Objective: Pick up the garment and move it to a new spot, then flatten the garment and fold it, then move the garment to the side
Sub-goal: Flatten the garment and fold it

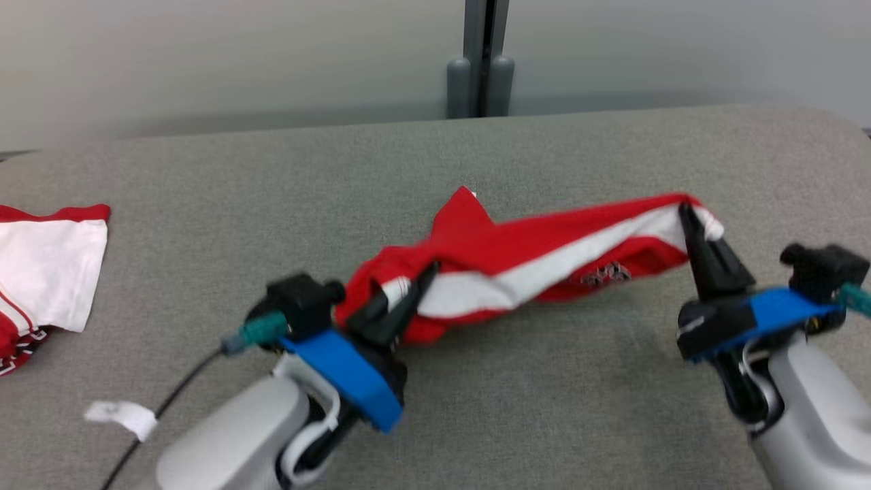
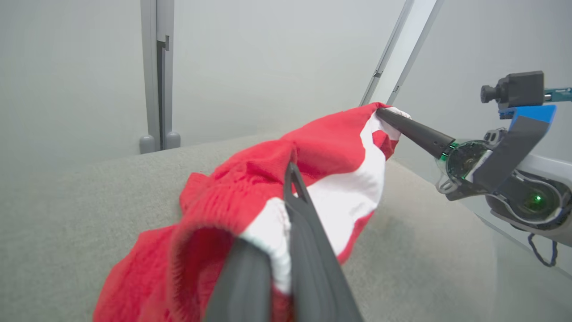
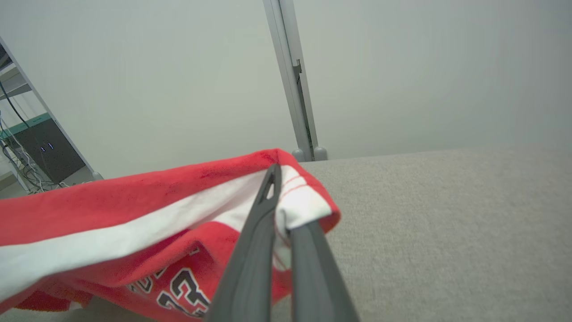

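Observation:
The garment [image 1: 537,262] is a red piece with white stripes and a printed number, stretched in the air between my two grippers over the grey table [image 1: 476,408]. My left gripper [image 1: 415,286] is shut on its left end, where the white stripe meets the red waistband [image 2: 268,228]. My right gripper [image 1: 688,216] is shut on its right end, at a white hemmed corner [image 3: 299,203]. The middle of the garment [image 3: 111,223] sags a little toward the table. From the left wrist view the right gripper [image 2: 384,114] pinches the far corner of the cloth.
Another red and white garment [image 1: 41,272] lies flat at the table's left edge. A small white tag [image 1: 122,416] hangs near the front left, fixed around my left arm's black cable [image 1: 170,398]. A grey post [image 1: 482,61] stands behind the table against the pale wall.

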